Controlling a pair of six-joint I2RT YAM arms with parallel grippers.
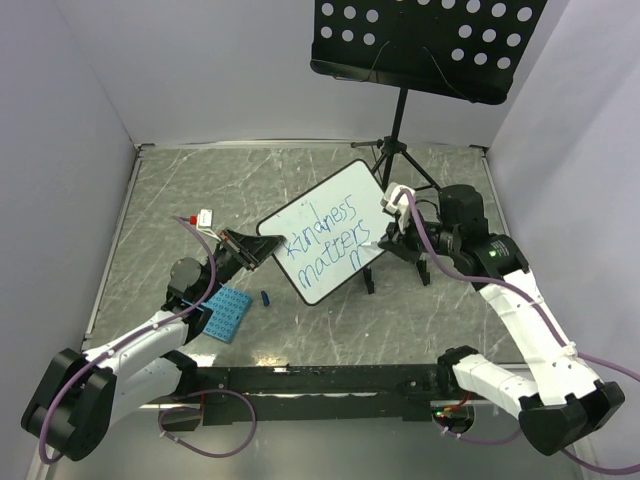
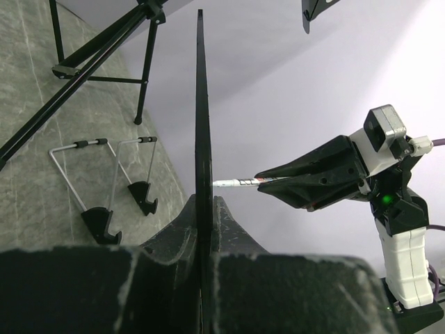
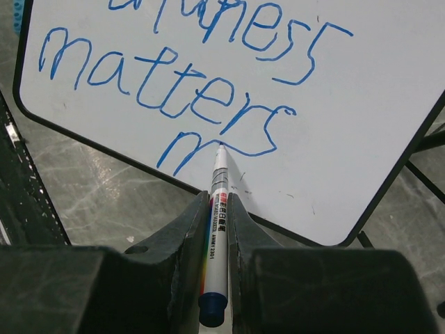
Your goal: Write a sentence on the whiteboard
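In your right wrist view the top line of the sentence is cut off, and your left wrist view shows the whiteboard only edge-on, its face hidden. Your left hand is clenched on the board's edge. Your right hand is clamped on a marker, whose tip meets the board at the lone "m" under "matters", so the board sits between both hands.
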